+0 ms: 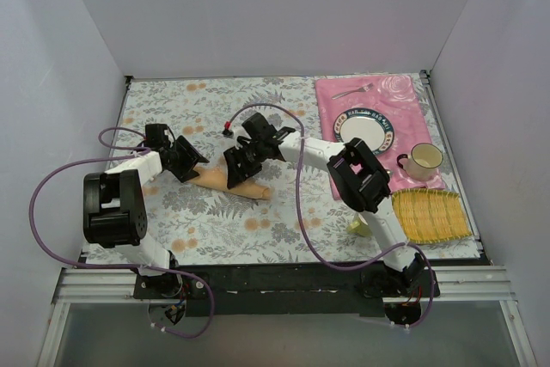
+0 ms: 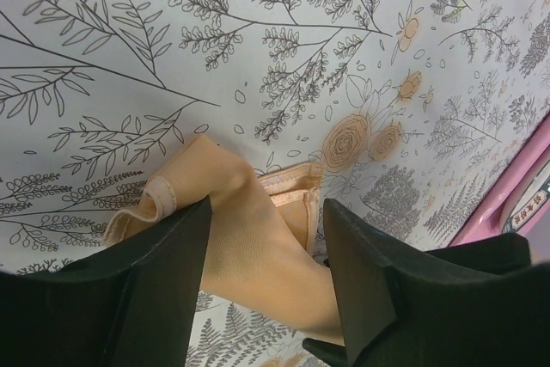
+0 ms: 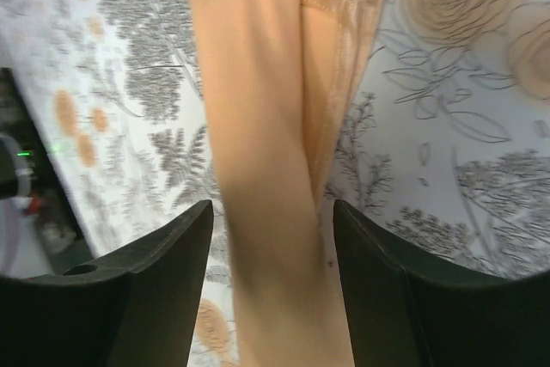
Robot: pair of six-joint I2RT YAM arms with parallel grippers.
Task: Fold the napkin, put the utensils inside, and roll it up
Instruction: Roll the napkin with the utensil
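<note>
Left tool [image 2: 268, 208] wide open, fingers [image 2: 172, 255] astride one end of the napkin [image 2: 258, 264]; one finger brushes the cloth, the other stands clear, nothing clamped; right tool [image 3: 272, 208] likewise open, straddling the same roll further along with a sliver of gap each side, no grip.

Bench [image 1: 258, 100]: roll lies near the middle, between the two tools; pink placemat [image 1: 412, 109] at far right, well apart from it.

Napkin reads as a loose, flattened roll, hemmed edge showing along one side; fold and roll look done, or close to it.

Fork [image 1: 352, 90] sits out on the placemat, on its far part beyond the plate [image 1: 365, 131]; not in the roll.

Spoon: not visible in any view; may be inside the roll, cannot tell.

Judgement: late stage; rolling essentially complete; utensil step looks only part met with the fork outside; left to do is likely tidy the roll and back both tools off, unless the fork has to go in.
</note>
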